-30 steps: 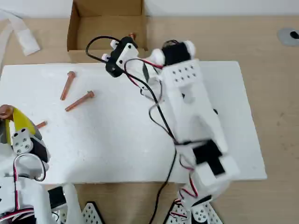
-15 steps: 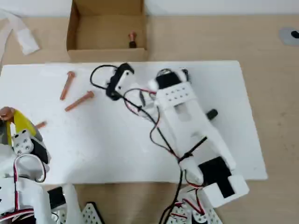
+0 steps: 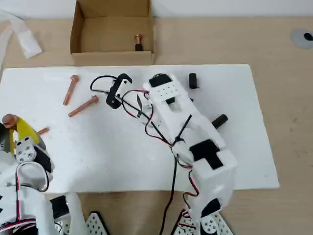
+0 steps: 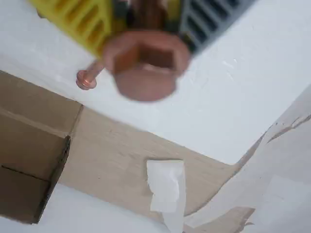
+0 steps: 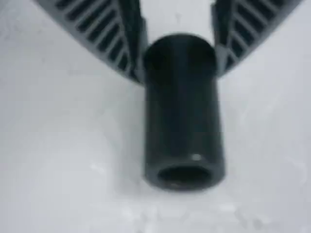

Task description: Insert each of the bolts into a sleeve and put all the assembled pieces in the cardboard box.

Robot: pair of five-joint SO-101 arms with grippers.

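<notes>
High view: a white foam board (image 3: 122,152) covers the middle of the wooden tabletop (image 3: 288,98). The cardboard box (image 3: 75,34) stands open just beyond the board, toward the tabletop's far left corner. It holds one assembled piece (image 3: 138,42), copper head at one end and black body at the other, lying by the box's right wall. The far bolt (image 3: 71,89) and the near bolt (image 3: 83,106) lie apart on the left part of the board, near the box. The left gripper (image 3: 10,132), at the tabletop's left edge, has its jaws closed on the held bolt (image 3: 8,119), whose head shows above the yellow jaw. The tip of a fourth bolt (image 3: 43,130) shows just beside it. The right arm (image 3: 195,127) reaches from the near edge across the middle of the board. The first free sleeve (image 3: 192,81) lies just beyond its wrist, and the second free sleeve (image 3: 220,120) lies just beside its forearm, toward the right edge. Left wrist view: a yellow and a grey jaw clamp the held bolt, hexagonal head toward the camera. Behind it a further bolt (image 4: 86,78) lies on the board, with a corner of the box and a paper scrap (image 4: 165,187) on the tabletop. Right wrist view: the right gripper (image 5: 180,73) has its jaws apart, one close on each side of the end of a black sleeve (image 5: 181,111), whose bore faces the camera against the white board.
</notes>
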